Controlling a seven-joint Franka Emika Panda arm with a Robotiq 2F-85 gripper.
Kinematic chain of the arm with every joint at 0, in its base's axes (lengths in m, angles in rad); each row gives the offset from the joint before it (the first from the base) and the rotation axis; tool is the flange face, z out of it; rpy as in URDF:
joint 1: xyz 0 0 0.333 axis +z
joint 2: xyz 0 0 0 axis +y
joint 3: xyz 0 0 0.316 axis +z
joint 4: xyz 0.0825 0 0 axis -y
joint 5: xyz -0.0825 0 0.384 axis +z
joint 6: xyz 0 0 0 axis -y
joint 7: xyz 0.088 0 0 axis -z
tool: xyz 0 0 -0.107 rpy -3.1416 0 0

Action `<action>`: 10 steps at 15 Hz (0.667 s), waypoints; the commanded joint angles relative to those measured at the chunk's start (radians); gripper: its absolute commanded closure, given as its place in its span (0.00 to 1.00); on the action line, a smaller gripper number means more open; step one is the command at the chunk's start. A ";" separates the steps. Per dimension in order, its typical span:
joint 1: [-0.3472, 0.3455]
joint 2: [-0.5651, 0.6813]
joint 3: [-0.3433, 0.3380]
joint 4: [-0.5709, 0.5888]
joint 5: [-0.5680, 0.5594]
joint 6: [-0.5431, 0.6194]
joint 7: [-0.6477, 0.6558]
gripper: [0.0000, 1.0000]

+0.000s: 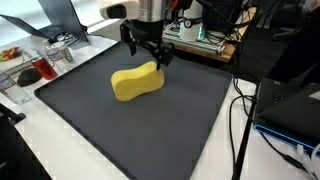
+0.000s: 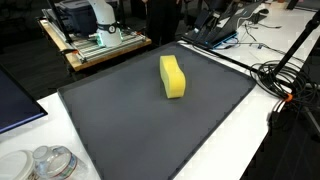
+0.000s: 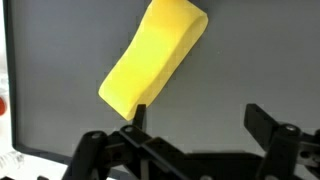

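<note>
The pincer hangs wide open, empty. In an exterior view the yellow sponge lies on the grey mat at its 12 o'clock.

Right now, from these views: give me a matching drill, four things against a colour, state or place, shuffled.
Things:
1 sponge
2 mat
3 jaws
4 cables

Colour, state or place:
a open
b dark grey
c lying beside the mat
d yellow

Pairs: 1-d, 2-b, 3-a, 4-c
</note>
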 commanded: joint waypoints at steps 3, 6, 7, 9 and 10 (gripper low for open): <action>-0.023 -0.171 -0.004 -0.208 0.031 0.019 0.233 0.00; -0.083 -0.246 0.003 -0.297 0.102 0.048 0.215 0.00; -0.109 -0.267 0.001 -0.326 0.139 0.072 0.202 0.00; -0.162 -0.300 -0.008 -0.383 0.210 0.129 0.168 0.00; -0.192 -0.315 -0.010 -0.420 0.260 0.178 0.136 0.00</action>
